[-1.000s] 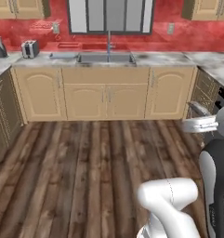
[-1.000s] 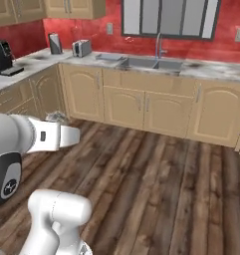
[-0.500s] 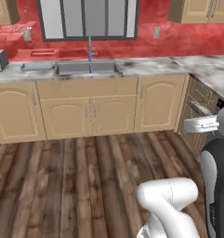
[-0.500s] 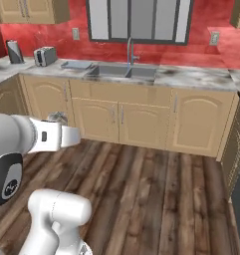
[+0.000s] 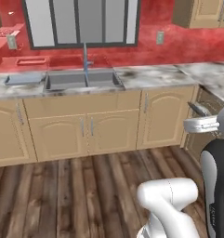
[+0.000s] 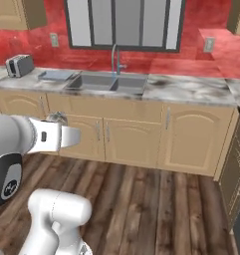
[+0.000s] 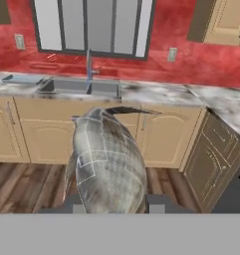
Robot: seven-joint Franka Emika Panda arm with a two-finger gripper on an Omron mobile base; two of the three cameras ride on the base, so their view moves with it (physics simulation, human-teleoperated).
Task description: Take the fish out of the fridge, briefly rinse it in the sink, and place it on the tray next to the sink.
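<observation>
From your left base view, the dark grey two-basin sink [image 5: 82, 80] sits at eleven o'clock, the flat pale blue-grey tray [image 5: 24, 79] touching its left. Right base view: both basins look bare. Hand view: your gripper [image 7: 111, 204] pinches the silvery-grey fish [image 7: 107, 162].

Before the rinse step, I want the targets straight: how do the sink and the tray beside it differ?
The sink is dark grey and sunk into the counter, with two basins; the tray is pale blue-grey and lies flat on top of the counter with only a low rim. The sink has a tall faucet behind it; the tray has none. The sink is the wider. Both are rectangular and share one counter.
</observation>
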